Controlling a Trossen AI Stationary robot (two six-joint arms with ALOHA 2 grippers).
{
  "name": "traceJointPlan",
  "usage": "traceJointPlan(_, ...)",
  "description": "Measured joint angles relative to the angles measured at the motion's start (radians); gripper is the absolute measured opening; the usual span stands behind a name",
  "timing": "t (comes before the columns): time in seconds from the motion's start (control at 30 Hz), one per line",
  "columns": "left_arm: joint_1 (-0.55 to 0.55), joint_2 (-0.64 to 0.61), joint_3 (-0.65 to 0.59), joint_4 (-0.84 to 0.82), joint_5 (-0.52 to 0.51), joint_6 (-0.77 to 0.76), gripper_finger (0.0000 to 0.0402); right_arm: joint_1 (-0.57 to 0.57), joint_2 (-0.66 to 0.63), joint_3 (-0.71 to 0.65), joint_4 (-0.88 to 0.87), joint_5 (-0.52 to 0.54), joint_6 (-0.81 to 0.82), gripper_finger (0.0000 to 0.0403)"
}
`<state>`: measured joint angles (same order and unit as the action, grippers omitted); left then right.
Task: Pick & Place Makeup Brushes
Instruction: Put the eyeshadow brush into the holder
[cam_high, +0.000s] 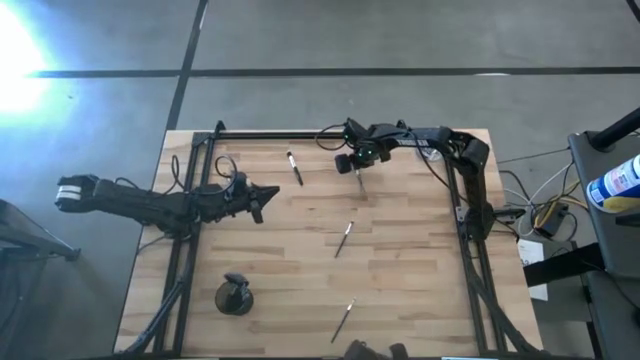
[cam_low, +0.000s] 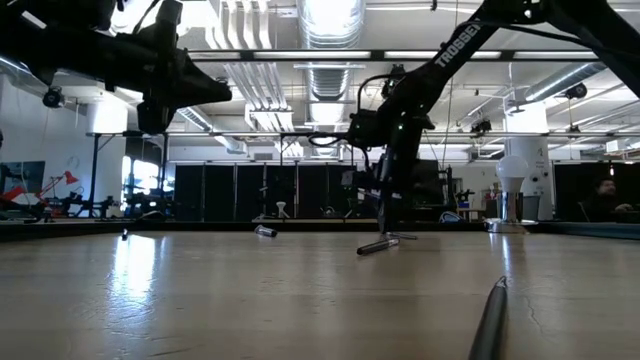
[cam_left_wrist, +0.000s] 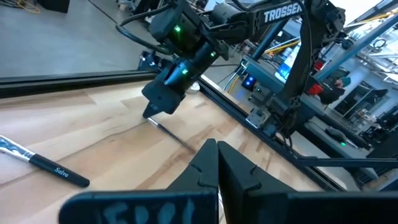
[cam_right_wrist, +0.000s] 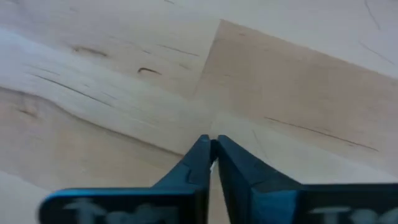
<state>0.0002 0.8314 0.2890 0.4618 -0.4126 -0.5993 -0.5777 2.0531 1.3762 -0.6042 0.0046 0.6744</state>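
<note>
Brushes: one pinched in your right gripper (cam_high: 358, 178) jaws, tip touching counter (cam_high: 400, 290) at 12 o'clock; others (cam_high: 344, 239) scattered centre and 6. Left gripper (cam_high: 268, 193) at 9, jaws closed, empty. Risk: thin handle slipping or pivoting on lift.

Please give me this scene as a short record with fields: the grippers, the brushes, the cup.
right gripper: far side of the table, shut on a thin brush, tip touching the wood
left gripper: shut, raised, left-centre
loose brushes: one far, one centre, one near
dark cup: near-left
</note>
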Motion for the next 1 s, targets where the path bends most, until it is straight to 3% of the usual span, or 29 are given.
traceJointPlan(0.2, 0.02, 0.0, 0.0, -0.014, 0.06, -0.038, 0.0, 0.017, -0.051, -0.005, 0.009, 0.011, -0.039, 0.0009)
traceJointPlan(0.5, 0.067, -0.001, 0.028, -0.032, 0.132, -0.191, 0.0018, 0.109, -0.264, -0.015, 0.081, 0.069, -0.057, 0.0008)
traceJointPlan(0.63, 0.085, 0.0, 0.078, -0.028, 0.215, -0.194, 0.006, 0.186, -0.357, -0.015, 0.212, 0.083, -0.054, 0.0008)
traceJointPlan(0.8, 0.106, 0.004, 0.144, -0.027, 0.247, -0.188, 0.0113, 0.293, -0.439, -0.015, 0.409, 0.101, -0.054, 0.0008)
traceJointPlan(1.0, 0.147, 0.004, 0.22, 0.01, 0.342, -0.178, 0.0132, 0.4, -0.472, -0.013, 0.631, 0.1, -0.07, 0.0008)
